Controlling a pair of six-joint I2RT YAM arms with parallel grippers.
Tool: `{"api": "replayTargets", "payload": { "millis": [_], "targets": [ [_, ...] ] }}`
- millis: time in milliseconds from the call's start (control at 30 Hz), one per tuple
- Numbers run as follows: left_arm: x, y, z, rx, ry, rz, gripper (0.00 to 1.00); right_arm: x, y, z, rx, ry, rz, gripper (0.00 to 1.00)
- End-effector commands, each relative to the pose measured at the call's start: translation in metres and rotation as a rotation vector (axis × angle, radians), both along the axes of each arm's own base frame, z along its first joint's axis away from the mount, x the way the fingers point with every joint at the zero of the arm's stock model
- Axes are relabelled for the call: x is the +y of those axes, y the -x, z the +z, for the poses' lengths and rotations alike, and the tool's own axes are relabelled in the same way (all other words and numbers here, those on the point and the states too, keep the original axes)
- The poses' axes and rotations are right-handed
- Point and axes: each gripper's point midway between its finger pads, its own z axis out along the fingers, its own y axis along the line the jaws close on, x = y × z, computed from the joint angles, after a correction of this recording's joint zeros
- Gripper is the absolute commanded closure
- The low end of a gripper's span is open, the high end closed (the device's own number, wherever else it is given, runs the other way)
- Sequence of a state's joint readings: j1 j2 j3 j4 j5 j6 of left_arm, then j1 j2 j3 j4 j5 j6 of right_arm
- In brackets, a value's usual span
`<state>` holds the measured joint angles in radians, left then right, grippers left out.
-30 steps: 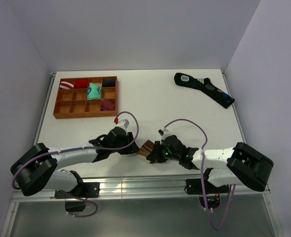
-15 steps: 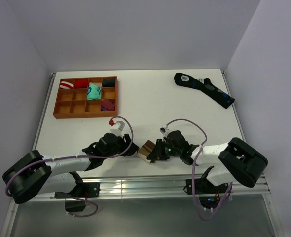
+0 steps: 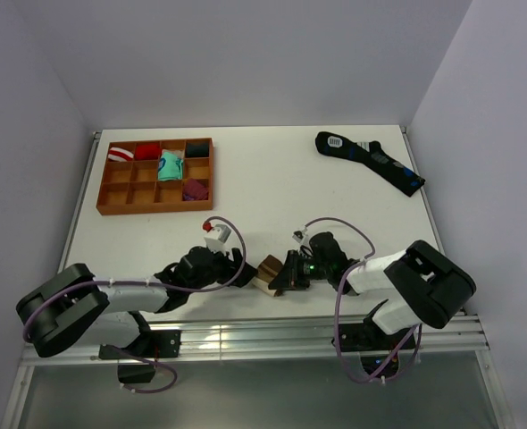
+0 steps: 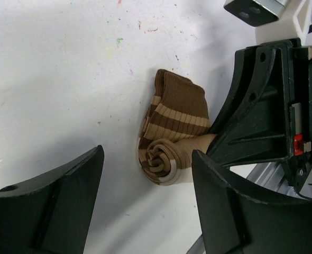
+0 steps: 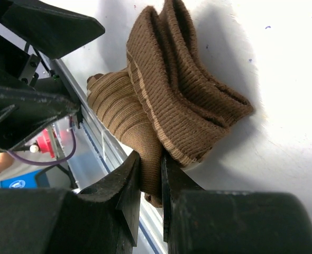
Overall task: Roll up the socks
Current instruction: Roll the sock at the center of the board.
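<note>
brown sock roll point(image 4: 173, 127) lies at lower centre of the top view, between both arms. the right gripper point(image 5: 150, 162) pinches its tan end from the right; the left gripper point(image 3: 235, 268), spread wide, faces it from the left (touching nothing).

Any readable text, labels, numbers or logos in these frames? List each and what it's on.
None legible in any view.
Too small to read: marks on the white patch of the dark sock.
Blurred, unreadable: the blue item at the right wrist view's lower left edge.
No lettering, stripes only: the brown sock.
</note>
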<state>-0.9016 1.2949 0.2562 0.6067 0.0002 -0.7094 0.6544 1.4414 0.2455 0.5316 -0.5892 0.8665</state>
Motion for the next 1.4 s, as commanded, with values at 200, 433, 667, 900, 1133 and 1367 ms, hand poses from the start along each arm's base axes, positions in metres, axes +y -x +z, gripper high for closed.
{"api": "replayTargets", "payload": {
  "millis": [200, 433, 667, 900, 1133, 1367],
  "targets": [
    [-0.020, 0.011, 0.008, -0.049, 0.081, -0.101, 0.30, -0.028, 0.025, -0.041, 0.170, 0.123, -0.009, 0.93],
    [-0.022, 0.012, -0.001, -0.033, 0.057, -0.109, 0.33, -0.032, 0.024, -0.046, 0.190, 0.123, -0.025, 0.93],
    [-0.026, 0.006, -0.010, -0.014, 0.026, -0.099, 0.37, -0.032, 0.022, -0.043, 0.180, 0.122, -0.021, 0.93],
    [-0.027, 0.001, -0.021, 0.017, -0.011, -0.072, 0.43, -0.034, 0.021, -0.043, 0.172, 0.132, -0.020, 0.93],
    [-0.024, -0.002, -0.035, 0.063, -0.057, -0.033, 0.61, -0.036, 0.020, -0.043, 0.156, 0.144, -0.027, 0.92],
    [-0.023, -0.001, -0.045, 0.128, -0.121, -0.021, 0.85, -0.041, 0.017, -0.045, 0.135, 0.170, -0.047, 0.82]
  ]
}}
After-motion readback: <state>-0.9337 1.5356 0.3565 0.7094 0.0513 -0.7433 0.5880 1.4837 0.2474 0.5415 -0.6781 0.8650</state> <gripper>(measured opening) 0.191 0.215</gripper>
